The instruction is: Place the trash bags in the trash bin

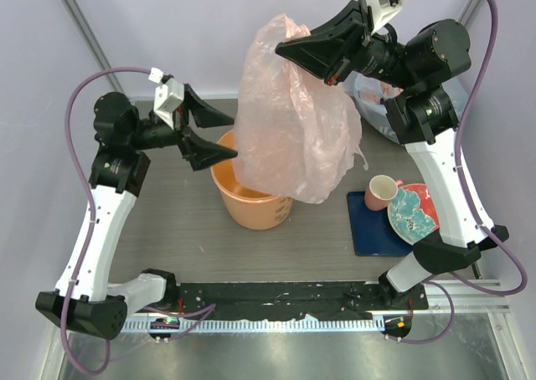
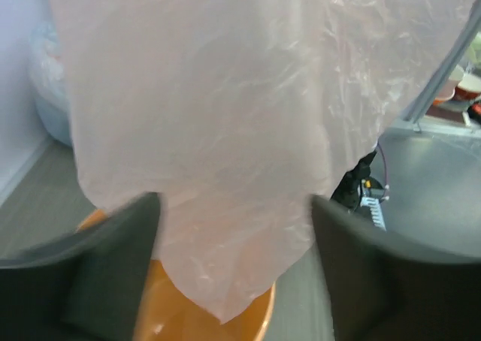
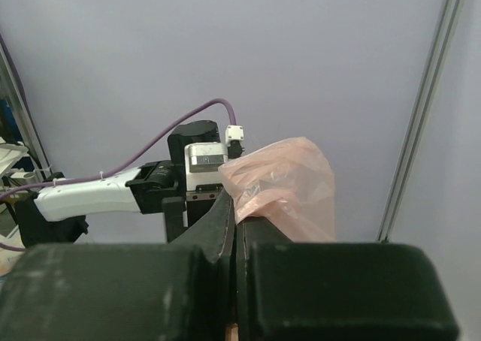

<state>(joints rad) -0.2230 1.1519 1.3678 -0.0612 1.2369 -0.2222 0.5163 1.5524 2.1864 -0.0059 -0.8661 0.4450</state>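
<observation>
The trash bag [image 1: 293, 129] hangs pinched in our right gripper [image 1: 289, 52], so its tail dangles over the trash bin [image 1: 251, 208]. At the bin's ten o'clock our left gripper [image 1: 219, 135] gapes, placed to guide it in.

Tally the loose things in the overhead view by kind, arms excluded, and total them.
Bags: 2 (pink bag, clear sack)
Bin: 1
Cup: 1
Plate: 1
Mat: 1
Total: 6
</observation>
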